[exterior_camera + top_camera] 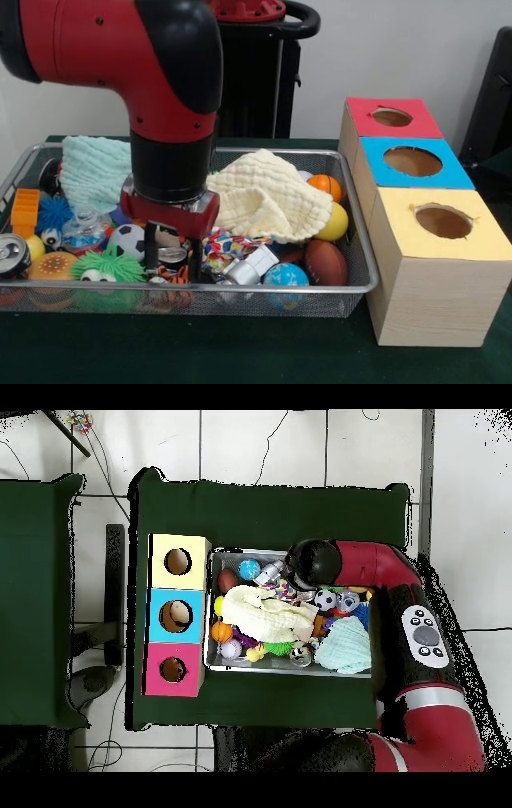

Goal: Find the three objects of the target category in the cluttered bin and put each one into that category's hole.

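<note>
Closest to the camera is the bin's (240, 292) front wire wall, with toys jammed right up against it: a globe ball (284, 277), a green fuzzy toy (108, 266) with googly eyes, and a burger toy (51, 266) at lower left. Soda can (14, 254) sits at the far left edge.

Gripper (170, 268) is down in the clutter, left of center in the front view, its fingers (151, 250) straddling a small can (171, 256). Can't tell if they're actually pinching it or just sitting around it, too much junk in the way. Soccer ball (127, 239) is just to its left.

Middle of the bin is buried under a yellow cloth (268, 196), with a mint cloth (94, 170) at upper left. To the right of the yellow one: basketball (326, 186), yellow ball (336, 222), and a brown football (326, 261) lower down.

Right side of the frame has the three boxes in a row, touching each other: red (390, 118) at the back, blue (412, 162) in the middle, yellow (442, 222) nearest, each with a round hole on top. Overhead shows something pale inside the blue one.
</note>
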### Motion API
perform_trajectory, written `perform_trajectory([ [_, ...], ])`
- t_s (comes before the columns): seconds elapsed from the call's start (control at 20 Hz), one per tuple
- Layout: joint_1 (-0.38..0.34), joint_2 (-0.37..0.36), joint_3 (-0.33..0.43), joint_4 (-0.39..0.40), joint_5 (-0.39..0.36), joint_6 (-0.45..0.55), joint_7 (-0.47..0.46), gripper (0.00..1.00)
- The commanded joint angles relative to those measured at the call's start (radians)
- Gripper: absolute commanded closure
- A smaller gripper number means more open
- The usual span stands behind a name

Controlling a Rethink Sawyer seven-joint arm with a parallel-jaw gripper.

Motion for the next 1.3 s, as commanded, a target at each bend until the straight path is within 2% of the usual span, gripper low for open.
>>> perform_trajectory([
  [0.05,0.020,-0.076,0.012,0.109,0.027,-0.111,0.090,0.00],
  [0.2,0.034,-0.065,0.002,0.121,0.021,-0.158,0.108,0.00],
  [0.35,0.049,-0.010,-0.012,0.079,0.010,-0.191,0.115,0.00],
  [0.5,0.063,0.018,-0.029,0.048,0.013,-0.153,0.094,0.00],
  [0.7,0.055,0.020,-0.032,0.041,0.016,-0.089,0.033,0.00],
  [0.9,0.043,0.038,-0.025,0.030,0.004,-0.088,-0.005,0.00],
  [1.05,0.049,0.040,-0.035,0.013,0.001,-0.043,-0.024,0.00],
  [1.3,0.056,0.002,-0.052,-0.004,0.000,0.045,-0.063,0.00],
])
